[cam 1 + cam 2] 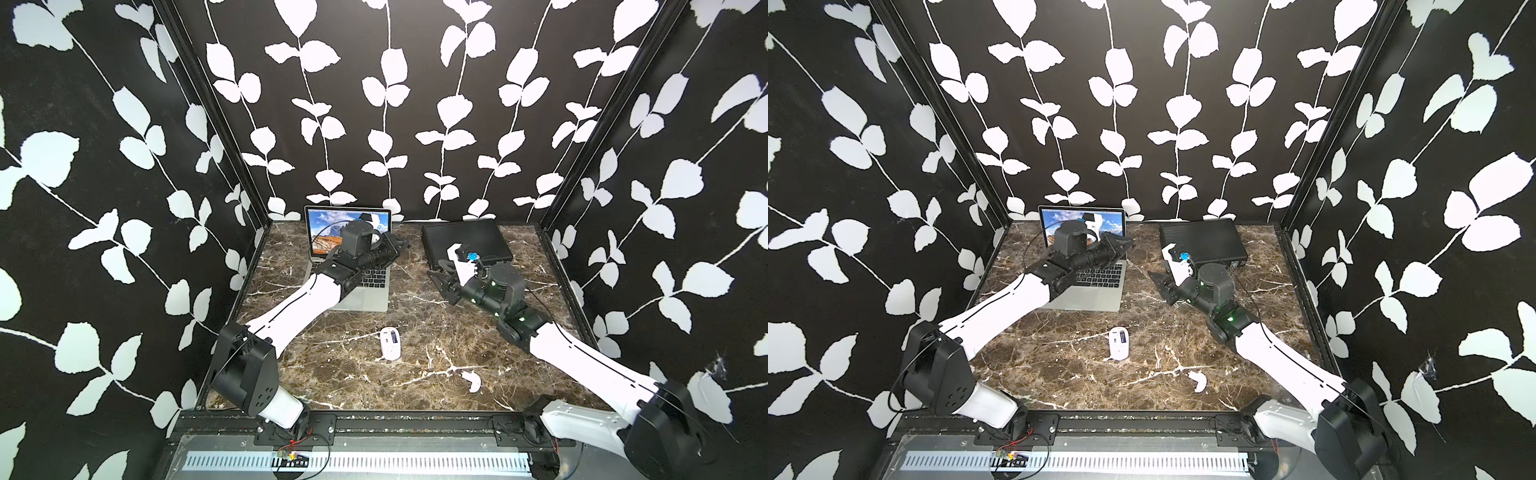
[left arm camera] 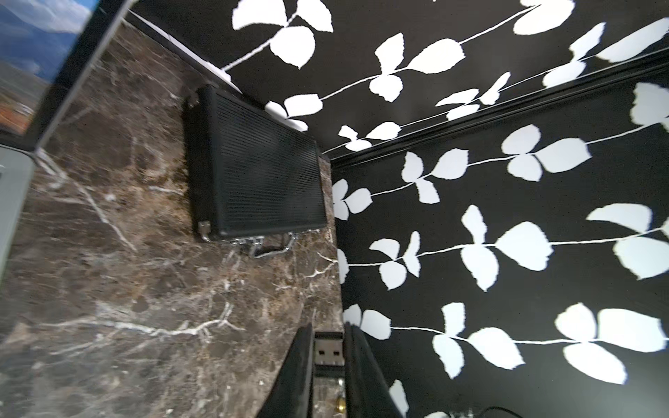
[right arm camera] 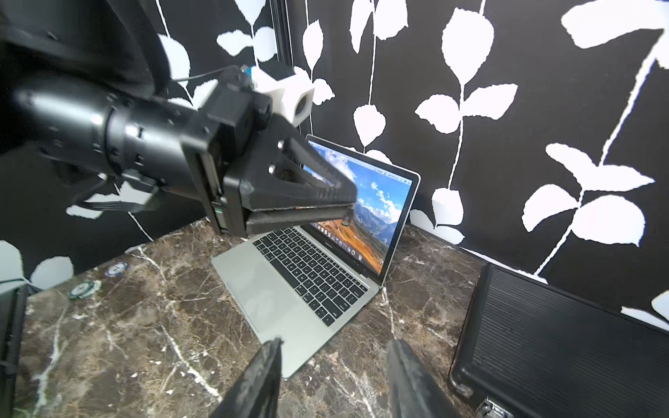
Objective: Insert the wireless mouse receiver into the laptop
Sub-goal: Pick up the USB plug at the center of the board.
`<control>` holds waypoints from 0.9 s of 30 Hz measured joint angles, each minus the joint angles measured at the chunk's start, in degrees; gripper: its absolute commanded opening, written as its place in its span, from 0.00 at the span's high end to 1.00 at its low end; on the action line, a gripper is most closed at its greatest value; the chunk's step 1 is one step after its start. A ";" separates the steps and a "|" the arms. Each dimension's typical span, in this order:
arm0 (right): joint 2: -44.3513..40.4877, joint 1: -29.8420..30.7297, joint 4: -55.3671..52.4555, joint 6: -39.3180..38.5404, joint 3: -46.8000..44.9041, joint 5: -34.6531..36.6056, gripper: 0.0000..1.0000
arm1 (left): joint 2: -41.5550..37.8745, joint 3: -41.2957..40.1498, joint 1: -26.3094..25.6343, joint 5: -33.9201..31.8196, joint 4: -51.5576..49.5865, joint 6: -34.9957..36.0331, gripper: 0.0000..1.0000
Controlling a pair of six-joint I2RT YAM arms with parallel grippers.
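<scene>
In the left wrist view my left gripper (image 2: pixel 328 327) is shut on the small black wireless mouse receiver (image 2: pixel 327 349), whose metal plug faces the camera. In both top views this gripper (image 1: pixel 400 243) (image 1: pixel 1128 242) hovers over the right side of the open silver laptop (image 1: pixel 365 300) (image 1: pixel 1096 301) and points right. My right gripper (image 1: pixel 436 275) (image 3: pixel 333 347) stands open and holds nothing, low over the table between the laptop (image 3: pixel 268 289) and the case. The white wireless mouse (image 1: pixel 390 343) (image 1: pixel 1118 343) lies underside up near the table's middle.
A flat black ribbed case (image 1: pixel 465 241) (image 2: pixel 268 181) (image 3: pixel 561 343) lies at the back right. A loose white curved cover piece (image 1: pixel 473 381) (image 1: pixel 1199 381) sits near the front. Two poker chips (image 3: pixel 116 268) lie left of the laptop. Leaf-patterned walls enclose three sides.
</scene>
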 measured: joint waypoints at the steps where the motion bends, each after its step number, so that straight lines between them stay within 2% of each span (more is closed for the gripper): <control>1: 0.85 0.24 0.52 -0.66 0.28 0.20 0.53 | 0.00 0.00 -0.48 -0.11 0.39 -1.18 0.82; 8: 5.55 0.61 4.04 -1.79 4.09 1.31 0.58 | -0.07 0.00 -1.88 -0.83 2.78 -7.61 0.81; 18: 11.10 0.70 6.86 -0.63 9.90 2.38 0.69 | -1.77 -0.07 -2.58 -1.92 4.83 -11.39 0.81; 27: 13.62 0.52 7.69 0.61 10.91 2.27 0.69 | -2.51 -0.15 -2.67 -1.81 6.14 -12.83 0.82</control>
